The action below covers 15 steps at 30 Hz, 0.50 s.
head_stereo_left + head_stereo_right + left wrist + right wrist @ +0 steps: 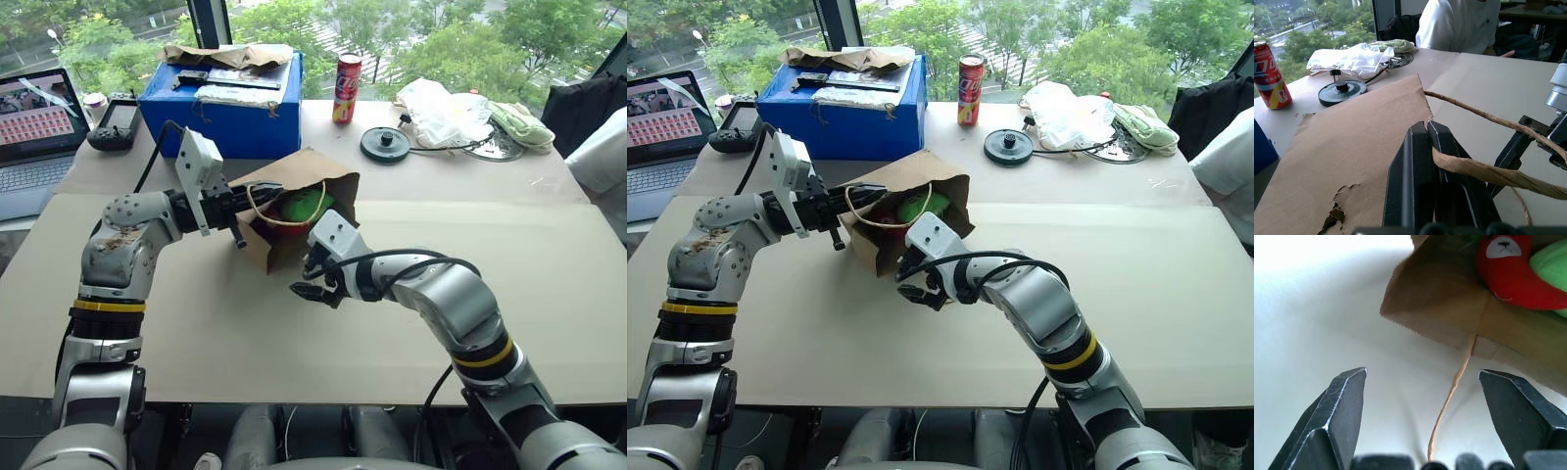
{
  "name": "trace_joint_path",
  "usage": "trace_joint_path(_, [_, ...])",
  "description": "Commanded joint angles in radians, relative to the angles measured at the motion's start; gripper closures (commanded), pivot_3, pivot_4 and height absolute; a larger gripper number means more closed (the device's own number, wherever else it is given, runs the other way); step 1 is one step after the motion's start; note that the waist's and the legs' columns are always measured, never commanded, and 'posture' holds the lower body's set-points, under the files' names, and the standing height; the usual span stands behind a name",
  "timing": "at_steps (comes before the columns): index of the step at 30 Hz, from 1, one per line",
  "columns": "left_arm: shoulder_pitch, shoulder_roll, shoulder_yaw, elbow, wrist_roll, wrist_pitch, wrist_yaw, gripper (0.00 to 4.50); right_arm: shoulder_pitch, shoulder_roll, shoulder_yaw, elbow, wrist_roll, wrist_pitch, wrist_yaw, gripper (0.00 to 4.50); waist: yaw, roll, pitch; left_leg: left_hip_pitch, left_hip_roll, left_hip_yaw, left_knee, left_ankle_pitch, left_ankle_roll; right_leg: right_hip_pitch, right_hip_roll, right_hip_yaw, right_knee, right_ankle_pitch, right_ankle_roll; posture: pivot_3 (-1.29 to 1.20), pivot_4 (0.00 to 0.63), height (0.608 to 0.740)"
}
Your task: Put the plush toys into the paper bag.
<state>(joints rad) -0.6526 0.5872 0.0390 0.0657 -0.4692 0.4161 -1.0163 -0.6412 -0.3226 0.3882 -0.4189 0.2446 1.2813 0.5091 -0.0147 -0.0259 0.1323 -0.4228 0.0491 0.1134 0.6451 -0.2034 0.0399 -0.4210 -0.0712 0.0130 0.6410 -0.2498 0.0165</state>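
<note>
Left pincer clamped, right pincer spread wide.

My left arm reaches in from the left with the elbow bent and the forearm running level toward the middle, wrist turned inward; its left pincer (1432, 161) has both black fingers pressed together on a twine handle (1484, 172) that runs out taut between them. My right arm comes up from the lower right, elbow raised and forearm angled toward the centre, wrist bent downward so the right pincer (312, 279) points down and to the left just above the counter (294, 362). Its fingers (1337, 416) stand far apart with the other twine handle between them, close beside my left pincer but not touching it.
</note>
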Motion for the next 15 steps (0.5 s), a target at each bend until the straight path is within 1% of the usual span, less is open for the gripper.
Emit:
trace_joint_path(1, [-0.008, 0.005, 0.016, -0.025, -0.001, -0.018, -0.001, 4.5, 0.004, 0.021, 0.002, 0.051, -0.029, -0.054, -0.049, 0.45, 0.0, 0.0, 0.0, 0.0, 0.0, 0.0, 0.0, 0.0, 0.0, 0.0, 0.0, 0.0, 0.0, 0.0, 0.0, 0.0, 0.15, 0.739])
trace_joint_path(4, [-0.01, 0.007, 0.016, -0.024, -0.001, -0.019, -0.002, 4.5, 0.008, 0.046, 0.004, 0.097, -0.036, -0.084, -0.066, 0.45, 0.0, 0.0, 0.0, 0.0, 0.0, 0.0, 0.0, 0.0, 0.0, 0.0, 0.0, 0.0, 0.0, 0.0, 0.0, 0.0, 0.15, 0.739])
trace_joint_path(7, [-0.011, 0.008, 0.016, -0.024, 0.0, -0.019, -0.002, 4.5, 0.01, 0.062, 0.008, 0.125, -0.04, -0.108, -0.075, 1.16, -0.001, 0.0, 0.0, -0.001, 0.0, 0.0, -0.001, 0.0, 0.0, 0.0, 0.0, 0.0, 0.0, 0.0, 0.0, 0.0, 0.15, 0.739])
trace_joint_path(8, [-0.011, 0.008, 0.017, -0.023, 0.0, -0.019, -0.002, 4.5, 0.01, 0.066, 0.008, 0.13, -0.04, -0.113, -0.076, 1.43, -0.001, 0.0, 0.0, -0.001, 0.0, 0.0, -0.001, 0.0, 0.0, 0.0, 0.0, 0.0, 0.001, 0.0, 0.0, 0.0, 0.15, 0.739])
trace_joint_path(10, [-0.012, 0.008, 0.017, -0.022, 0.0, -0.019, -0.002, 4.5, 0.009, 0.074, 0.012, 0.136, -0.04, -0.124, -0.078, 2.22, 0.0, 0.0, 0.0, -0.001, 0.0, 0.0, -0.001, 0.0, 0.0, 0.0, 0.0, 0.0, 0.0, 0.0, 0.0, 0.0, 0.15, 0.739])
trace_joint_path(12, [-0.013, 0.008, 0.017, -0.022, 0.0, -0.019, -0.001, 4.5, 0.009, 0.077, 0.014, 0.14, -0.041, -0.13, -0.08, 2.83, 0.0, 0.0, 0.0, -0.001, 0.0, 0.0, -0.001, 0.0, 0.0, 0.0, 0.0, 0.0, 0.0, 0.0, 0.0, 0.0, 0.15, 0.739])
trace_joint_path(15, [-0.013, 0.008, 0.017, -0.021, 0.0, -0.019, -0.001, 4.5, 0.01, 0.081, 0.011, 0.143, -0.041, -0.137, -0.084, 3.96, 0.0, 0.0, 0.0, -0.001, 0.0, 0.0, -0.001, 0.0, 0.0, 0.0, 0.0, 0.0, 0.0, 0.0, 0.0, 0.0, 0.15, 0.739])
